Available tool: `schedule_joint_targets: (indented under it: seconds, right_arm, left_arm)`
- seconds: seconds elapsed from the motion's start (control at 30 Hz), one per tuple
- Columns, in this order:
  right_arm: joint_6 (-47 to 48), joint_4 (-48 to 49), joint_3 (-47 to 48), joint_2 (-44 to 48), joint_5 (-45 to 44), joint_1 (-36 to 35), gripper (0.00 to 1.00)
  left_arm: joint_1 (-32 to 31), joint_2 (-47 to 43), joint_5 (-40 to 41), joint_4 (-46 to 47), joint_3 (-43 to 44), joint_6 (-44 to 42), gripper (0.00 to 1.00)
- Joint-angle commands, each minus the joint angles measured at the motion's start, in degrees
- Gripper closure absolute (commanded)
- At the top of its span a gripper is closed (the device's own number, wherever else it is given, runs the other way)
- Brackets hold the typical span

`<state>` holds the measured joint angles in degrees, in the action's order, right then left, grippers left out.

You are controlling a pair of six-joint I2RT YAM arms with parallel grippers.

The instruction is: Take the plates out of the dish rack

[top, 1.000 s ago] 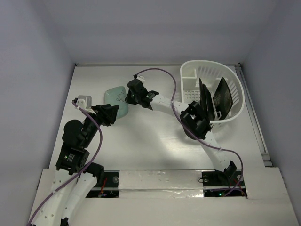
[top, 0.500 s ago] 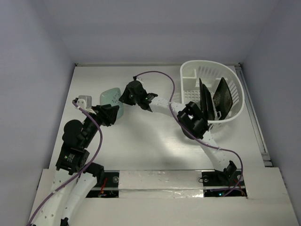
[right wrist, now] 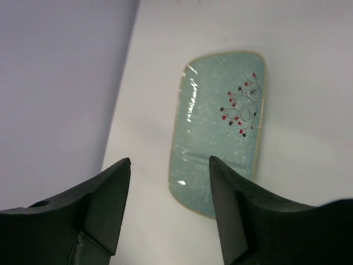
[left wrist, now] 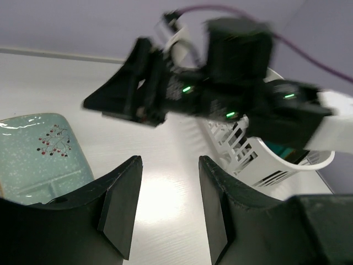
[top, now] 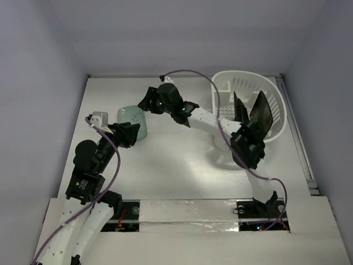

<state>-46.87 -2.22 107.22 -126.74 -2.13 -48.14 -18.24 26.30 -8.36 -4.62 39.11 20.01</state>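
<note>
The pale mint-green plate (top: 134,122) lies flat on the table at the left; its red berry sprig shows in the right wrist view (right wrist: 220,130) and the left wrist view (left wrist: 38,154). My right gripper (top: 146,101) hovers open over the plate's far end, holding nothing (right wrist: 169,161). At the plate's near edge my left gripper (top: 134,133) is open and empty too (left wrist: 168,163). The white dish rack (top: 277,128) stands at the far right. Two dark plates (top: 240,114) (top: 263,113) stand on edge inside it.
The right arm stretches from the rack side across the table's middle to the mint plate, its purple cable (top: 190,74) arching above. The slotted rack wall (left wrist: 259,160) lies to the right of my left gripper. Grey walls close in the back and sides.
My right gripper has opened and let go of the mint-green plate, which now lies flat. The gripper has risen and drawn back toward the far side. The left arm has stayed put.
</note>
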Motion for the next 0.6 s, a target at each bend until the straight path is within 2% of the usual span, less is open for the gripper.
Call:
schedule_joint_targets:
  seconds: [0.0, 0.03, 0.07, 0.1, 0.23, 0.3, 0.37, 0.57]
  right_arm:
    - [6.2, 2.5, -4.1, 11.1, -3.6, -0.6, 0.48]
    - [7.5, 2.4, -6.0, 16.2, -4.6, -0.6, 0.64]
    - [10.6, 2.3, -9.9, 19.0, -7.2, -0.6, 0.94]
    - [12.5, 1.6, -11.7, 21.8, -8.8, -0.6, 1.0]
    - [21.5, -8.6, -19.2, 37.6, -20.1, -0.6, 1.0]
    - [24.0, -13.1, -23.3, 41.9, -28.3, -0.6, 1.0]
    - [24.5, -19.6, -25.7, 47.6, -34.6, 1.4, 1.0]
    - [23.2, -33.1, -31.8, 57.0, -44.1, 7.2, 1.0]
  left_arm:
    - [0.4, 0.7, 0.0, 1.7, 1.1, 0.0, 0.58]
    - [0.4, 0.7, 0.1, 1.6, 1.2, 0.1, 0.58]
    - [0.4, 0.8, 0.2, 1.5, 1.2, 0.1, 0.58]
    - [0.4, 0.8, 0.3, 1.5, 1.2, 0.1, 0.58]
    - [0.4, 1.0, 0.0, 1.6, 1.2, 0.0, 0.58]
    - [0.4, 0.9, -0.1, 1.7, 1.2, 0.0, 0.58]
    - [0.4, 1.0, -0.3, 1.7, 1.2, 0.0, 0.58]
    - [0.4, 1.2, -0.7, 1.9, 1.1, 0.1, 0.58]
